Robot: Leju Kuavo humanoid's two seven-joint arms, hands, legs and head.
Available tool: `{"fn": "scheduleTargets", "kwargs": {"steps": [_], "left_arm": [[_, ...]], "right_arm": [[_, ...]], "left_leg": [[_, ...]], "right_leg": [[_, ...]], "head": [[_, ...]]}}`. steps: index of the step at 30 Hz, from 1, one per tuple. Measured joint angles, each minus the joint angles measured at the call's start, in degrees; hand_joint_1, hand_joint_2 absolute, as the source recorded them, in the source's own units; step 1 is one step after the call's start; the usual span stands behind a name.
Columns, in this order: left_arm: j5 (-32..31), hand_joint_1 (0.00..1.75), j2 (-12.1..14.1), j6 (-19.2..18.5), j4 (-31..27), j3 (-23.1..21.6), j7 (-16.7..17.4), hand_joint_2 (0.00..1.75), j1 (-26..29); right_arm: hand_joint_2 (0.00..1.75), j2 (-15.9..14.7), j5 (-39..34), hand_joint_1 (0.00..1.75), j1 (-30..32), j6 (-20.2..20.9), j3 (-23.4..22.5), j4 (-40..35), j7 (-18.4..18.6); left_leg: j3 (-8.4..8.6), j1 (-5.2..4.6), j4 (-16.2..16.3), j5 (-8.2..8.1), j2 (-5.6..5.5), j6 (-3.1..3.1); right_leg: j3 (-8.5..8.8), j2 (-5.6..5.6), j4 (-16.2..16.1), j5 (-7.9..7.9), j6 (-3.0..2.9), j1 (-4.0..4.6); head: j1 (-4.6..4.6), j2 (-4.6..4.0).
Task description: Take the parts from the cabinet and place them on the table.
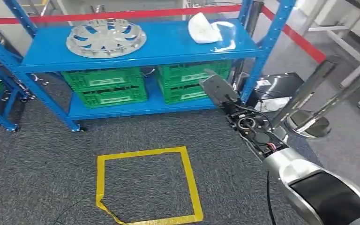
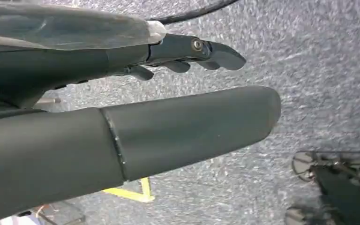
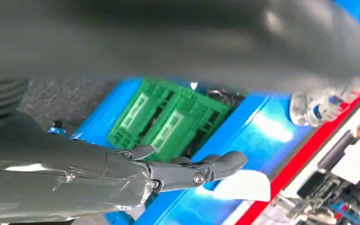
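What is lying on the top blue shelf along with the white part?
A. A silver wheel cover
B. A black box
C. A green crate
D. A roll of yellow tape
A: a round silver wheel cover lies on the top blue shelf, left of the white part; the green crates sit on the shelf below.

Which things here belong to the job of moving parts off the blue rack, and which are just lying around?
Job things:
- round silver wheel cover on the top shelf
- white moulded plastic part on the top shelf
- blue metal rack
- right hand, raised towards the rack, holding nothing

Just lying about:
- green plastic crates on the lower shelf
- yellow tape square on the carpet
- red barrier belt
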Motion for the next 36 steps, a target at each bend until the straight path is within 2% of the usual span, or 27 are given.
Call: {"fn": "scheduleTargets", "kwargs": {"steps": [2,3,4,6,7,8,10,13,14,16,17,18,19,20,21,22,23,24,26,28,29,30,31,32,33,34,36], "left_arm": [[0.0,0.0,0.0,0.0,0.0,0.1,0.0,0.0,0.1],[0.0,0.0,0.0,0.1,0.0,0.2,0.0,0.0,0.2],[0.0,0.0,0.0,0.1,0.0,0.2,0.0,0.0,0.3],[0.0,0.0,-0.1,0.1,0.0,0.2,0.0,0.0,0.3],[0.0,0.0,-0.1,0.1,0.0,0.3,0.0,0.0,0.3],[-0.1,0.0,-0.3,0.1,0.0,0.3,0.0,0.0,0.2],[-0.3,0.0,-0.2,0.1,0.0,0.3,0.0,0.0,0.1],[-0.4,0.0,-0.3,0.1,0.0,0.3,0.1,0.0,0.1],[-0.5,0.0,-0.3,0.1,0.0,0.3,0.1,0.0,0.1],[-0.6,0.0,-0.3,0.2,0.0,0.3,0.1,0.0,0.0],[-0.7,0.0,-0.3,0.3,0.0,0.3,0.1,0.0,0.1],[-0.8,0.0,-0.3,0.3,0.0,0.3,0.1,0.0,0.2],[-0.8,0.0,-0.3,0.3,0.0,0.3,0.1,0.0,0.4],[-0.9,0.0,-0.3,0.3,0.0,0.3,0.1,0.0,0.4],[-0.9,0.0,-0.2,0.3,0.0,0.3,0.1,0.0,0.3],[-0.9,0.0,-0.2,0.3,0.0,0.3,0.1,0.0,0.3],[-0.9,0.0,-0.2,0.3,0.0,0.4,0.1,0.0,0.3],[-0.9,0.0,-0.2,0.3,0.0,0.4,0.1,0.0,0.2],[-0.7,0.0,-0.2,0.4,0.0,0.4,0.1,0.0,0.2],[-0.6,0.0,-0.3,0.4,0.0,0.5,0.1,0.0,0.2],[-0.6,0.0,-0.3,0.4,0.0,0.5,0.1,0.0,0.2],[-0.6,0.0,-0.3,0.4,0.0,0.6,0.1,0.0,0.0],[-0.6,0.0,-0.3,0.4,0.0,0.8,0.1,0.0,0.0],[-0.5,0.0,-0.3,0.4,0.0,0.9,0.1,0.0,0.0],[-0.4,0.0,-0.3,0.4,0.0,0.9,0.1,0.0,0.1],[-0.4,0.0,-0.3,0.4,0.0,1.0,0.1,0.0,0.2],[-0.4,0.0,-0.3,0.4,0.0,1.3,0.1,0.0,0.3]], "right_arm": [[1.75,-0.1,0.0,0.0,0.5,-0.4,0.0,0.0,0.2],[1.75,-0.1,0.0,0.0,1.0,-0.8,0.0,0.0,0.2],[1.75,-0.1,0.0,0.0,1.1,-1.0,0.0,0.0,0.2],[1.75,-0.1,0.4,0.0,1.0,-2.4,-0.1,0.0,0.2],[1.75,-0.1,0.3,0.0,1.0,-3.0,-0.1,0.0,0.2],[1.75,-0.1,0.3,0.0,0.9,-3.8,-0.2,0.0,0.1],[1.75,-0.1,0.3,0.0,1.1,-4.8,-0.5,-0.2,0.2],[1.75,0.0,0.8,0.0,1.3,-5.8,-0.9,-0.9,0.5],[1.75,-0.1,1.1,0.0,1.3,-6.1,-1.0,-1.1,0.6],[1.75,-0.3,1.3,0.0,1.6,-6.4,-1.5,-1.4,1.2],[1.75,-0.4,1.3,0.0,1.9,-6.5,-1.5,-1.6,1.3],[1.75,-0.4,1.3,0.0,2.1,-6.5,-1.6,-1.7,1.6],[1.75,-0.5,1.3,0.0,2.5,-6.5,-1.7,-1.9,1.8],[1.75,-0.6,1.3,0.0,2.6,-6.6,-2.0,-2.1,2.0],[1.75,-0.7,1.3,0.0,2.6,-6.6,-2.2,-2.4,2.1],[1.75,-0.7,1.3,0.0,2.5,-6.6,-2.3,-2.7,2.1],[1.75,-0.9,1.3,0.0,2.4,-6.7,-2.5,-2.8,2.2],[1.75,-1.0,1.3,0.0,2.2,-6.7,-2.6,-2.9,2.3],[1.75,-1.1,1.4,0.0,2.3,-6.7,-2.8,-3.1,2.3],[1.75,-1.2,1.4,0.0,2.2,-6.7,-2.9,-3.4,2.3],[1.75,-1.2,1.4,0.0,2.0,-6.7,-2.9,-3.5,2.1],[1.75,-1.3,1.4,0.0,1.7,-6.6,-2.9,-3.5,2.1],[0.0,-1.4,1.4,0.0,1.7,-6.6,-3.1,-3.5,2.2],[0.0,-1.5,1.4,0.0,1.9,-6.6,-3.1,-3.5,2.2],[0.0,-1.5,1.4,0.0,2.1,-6.6,-3.2,-3.5,2.2],[0.0,-1.5,1.4,0.0,2.2,-6.5,-3.2,-3.5,2.1],[0.0,-1.5,1.4,0.0,2.1,-6.3,-3.2,-3.5,2.0]], "left_leg": [[0.57,-0.2,0.0,-0.55,-0.08,0.28],[1.23,-0.26,0.0,-1.01,-0.15,0.25],[1.71,-0.27,0.0,-1.33,-0.19,0.19],[3.24,-0.29,0.1,-2.31,-0.25,-0.12],[3.66,-0.29,0.1,-2.79,-0.25,-0.36],[3.67,-0.7,0.4,-3.15,-0.26,-0.78],[3.59,-0.32,0.2,-3.23,-0.25,-1.25],[3.64,-0.32,1.3,-4.33,-0.12,-2.19],[2.17,-0.31,4.1,-5.65,-0.08,-2.43],[-4.1,0.02,14.8,-9.43,-0.04,-2.94],[-7.01,0.06,19.0,-10.28,-0.04,-3.11],[-8.41,0.1,20.3,-9.81,-0.04,-3.16],[-8.44,0.14,18.6,-7.55,-0.04,-3.09],[-7.23,0.18,15.0,-4.72,-0.04,-2.95],[-4.88,0.19,8.8,-1.0,-0.04,-2.69],[-2.88,0.18,3.8,1.67,-0.03,-2.45],[-1.67,0.04,1.3,1.41,-0.05,-2.09],[-1.7,-0.3,0.8,1.25,-0.1,-1.89],[-1.78,-0.58,1.1,0.76,-0.12,-1.21],[-0.86,-0.05,0.2,0.77,-0.02,-0.66],[-0.55,-0.14,0.1,0.56,0.0,-0.34],[-0.39,-0.14,0.1,0.32,0.0,0.05],[-0.2,-0.2,0.1,0.15,-0.05,0.29],[-0.01,-0.25,0.1,-0.07,-0.13,0.43],[0.32,-0.25,0.2,-0.35,-0.23,0.41],[0.81,-0.25,0.2,-0.68,-0.28,0.32],[1.87,-0.25,0.2,-1.39,-0.33,0.05]], "right_leg": [[-4.93,-0.01,8.2,-2.09,0.07,0.07],[-6.29,-0.02,9.2,-0.96,-0.04,0.06],[-5.96,-0.02,7.4,0.92,-0.14,0.06],[-2.04,-0.03,-3.5,8.34,-0.65,0.09],[-0.5,-0.05,-8.2,10.26,-1.02,0.15],[0.31,0.0,-9.0,9.34,-1.25,0.65],[0.61,0.18,-9.8,8.6,-1.65,0.82],[2.07,0.45,-10.6,8.56,-2.41,0.17],[2.24,0.37,-10.6,8.48,-2.67,0.05],[2.44,0.28,-10.6,8.09,-3.02,0.1],[2.63,0.3,-10.6,7.82,-3.06,0.11],[2.97,0.41,-10.6,7.57,-3.02,0.09],[3.51,0.53,-10.6,7.15,-2.97,0.05],[4.02,0.6,-10.6,6.79,-2.87,0.04],[4.67,0.66,-10.6,6.33,-2.69,0.01],[5.16,0.68,-10.6,5.97,-2.47,0.03],[5.19,0.66,-10.7,5.64,-2.17,0.14],[5.07,0.76,-10.5,5.35,-1.78,0.54],[5.22,0.84,-10.9,5.12,-1.21,0.27],[5.62,0.74,-10.5,4.32,-0.57,-0.06],[4.87,0.38,-8.4,3.31,-0.41,0.1],[2.65,0.2,-4.0,1.25,-0.28,0.07],[-0.52,0.2,1.9,-1.06,-0.16,0.07],[-3.32,0.21,6.7,-2.51,-0.02,0.08],[-5.44,0.2,9.4,-2.59,0.07,0.06],[-5.86,0.18,8.7,-0.74,0.08,0.04],[-3.4,0.12,1.3,4.99,-0.15,0.02]], "head": [[0.54,0.0],[0.77,0.0],[0.85,0.0],[1.22,0.0],[1.44,0.0],[1.03,0.0],[1.03,0.0],[0.66,0.0],[0.07,0.0],[-0.35,0.0],[-0.46,0.0],[-0.61,0.0],[-0.7,0.0],[-0.76,0.0],[-0.85,0.0],[-0.92,0.0],[-1.05,0.0],[-1.16,0.0],[-0.89,0.0],[-0.83,0.0],[-0.74,0.0],[-0.5,0.0],[-0.33,0.0],[-0.09,0.0],[0.26,0.0],[0.55,0.0],[0.96,0.0]]}}
